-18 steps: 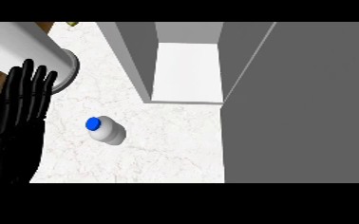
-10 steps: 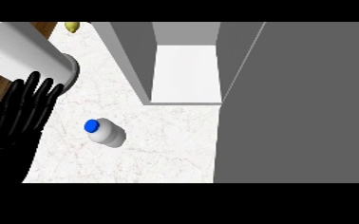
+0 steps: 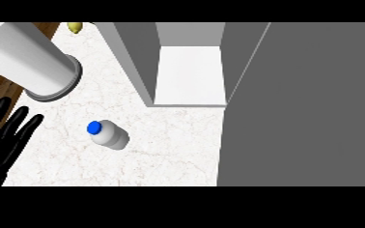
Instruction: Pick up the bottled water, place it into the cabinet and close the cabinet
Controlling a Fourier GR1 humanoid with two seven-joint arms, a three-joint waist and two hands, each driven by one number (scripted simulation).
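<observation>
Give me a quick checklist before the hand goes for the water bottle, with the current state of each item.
1. Bottled water upright on the counter, blue cap up: ok.
2. Counter around the bottle free for an approach: ok.
3. Left hand open, fingers straight, holding nothing: ok.
4. Left hand at the bottle: not ok, it sits apart at the view's left edge.
5. Cabinet open, with a bare shelf: ok.
6. Right hand ready: cannot tell, it is out of view.

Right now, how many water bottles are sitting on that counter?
1. The bottled water, white with a blue cap, stands on the marbled counter, in front of the open cabinet and right of the left hand. Others could sit outside the view.
</observation>
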